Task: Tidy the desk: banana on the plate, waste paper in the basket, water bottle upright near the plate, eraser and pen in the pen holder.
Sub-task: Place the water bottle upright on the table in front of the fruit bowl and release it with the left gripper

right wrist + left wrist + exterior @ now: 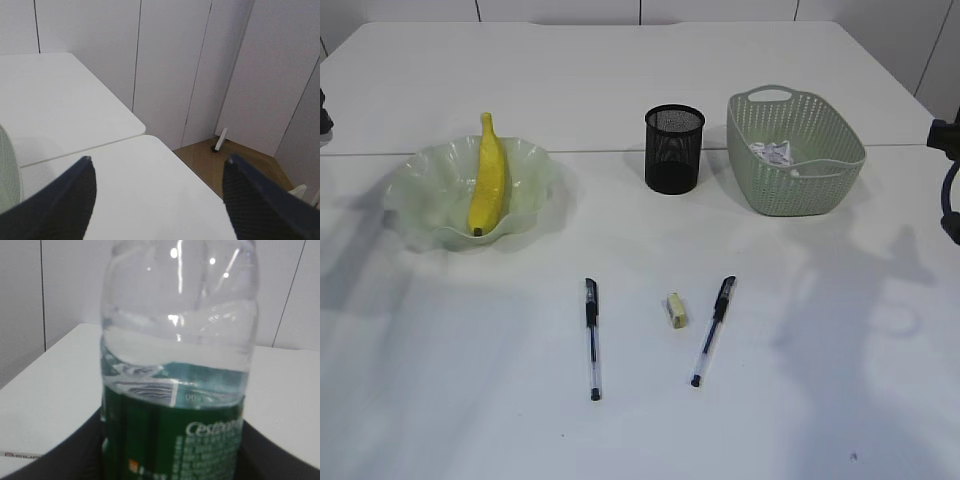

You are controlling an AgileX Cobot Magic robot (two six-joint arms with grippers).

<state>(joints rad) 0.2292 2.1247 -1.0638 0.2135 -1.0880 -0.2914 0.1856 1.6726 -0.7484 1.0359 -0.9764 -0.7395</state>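
Observation:
In the left wrist view the water bottle [175, 365], clear with a dark green label, stands upright and fills the frame. My left gripper [172, 452] is shut on it at the label; neither shows in the exterior view. The banana [488, 180] lies in the pale green plate [415, 185]. Waste paper [775, 153] sits in the sage basket [800, 185]. Two pens [592, 335] [713, 328] and the eraser [676, 309] lie on the desk [470, 400], in front of the black mesh pen holder [674, 148]. My right gripper [157, 165] is open and empty over the desk's right edge.
A seam splits the desk from a second white table [600, 80] behind. The basket's rim [7, 180] shows at the left of the right wrist view. Beyond the desk corner lie wooden floor [235, 160] and white wall panels. A dark arm part [948, 140] sits at the right edge.

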